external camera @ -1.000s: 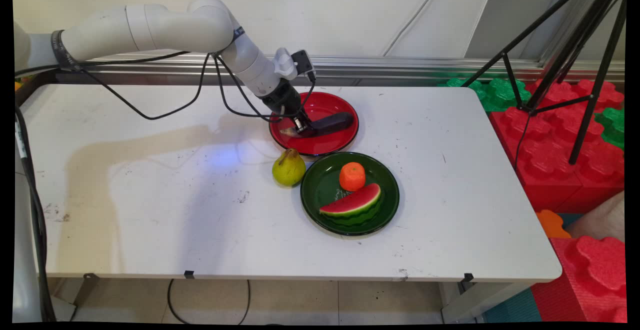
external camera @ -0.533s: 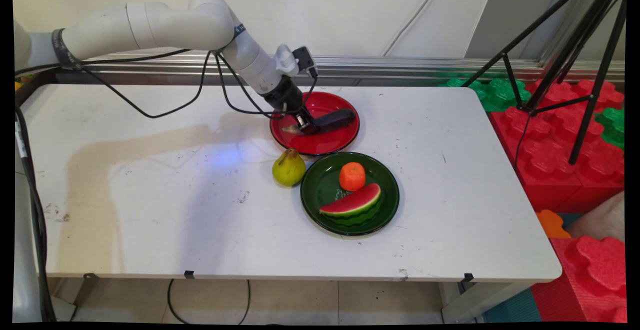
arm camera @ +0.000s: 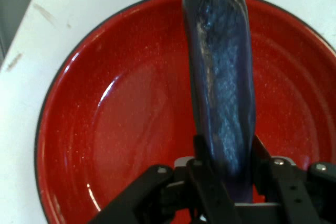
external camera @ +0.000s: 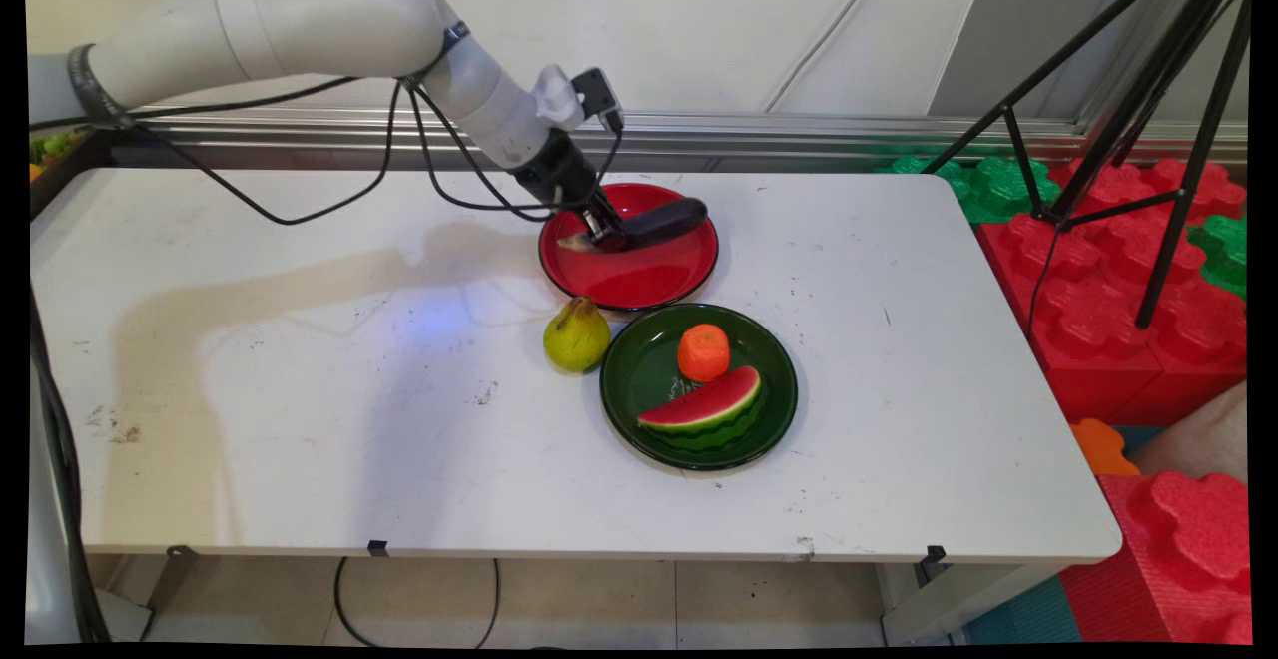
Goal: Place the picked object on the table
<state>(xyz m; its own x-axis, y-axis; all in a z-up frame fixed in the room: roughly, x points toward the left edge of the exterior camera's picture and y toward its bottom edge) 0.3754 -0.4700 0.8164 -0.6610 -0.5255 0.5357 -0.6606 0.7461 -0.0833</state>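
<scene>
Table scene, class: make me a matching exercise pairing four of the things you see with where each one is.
Things:
1. eggplant
2. pear
3. watermelon slice
4. red plate

Places:
A. on the green plate, beside the orange
B. on the bare table, left of the green plate
C. behind the green plate
D. clamped in the gripper above the red plate

Pairs: 1-D, 2-B, 3-A, 4-C

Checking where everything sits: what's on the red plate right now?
Nothing visibly rests on the red plate. The dark eggplant hangs above it, clamped near its stem end by the gripper. The plate part beneath the fingers is hidden.
</scene>
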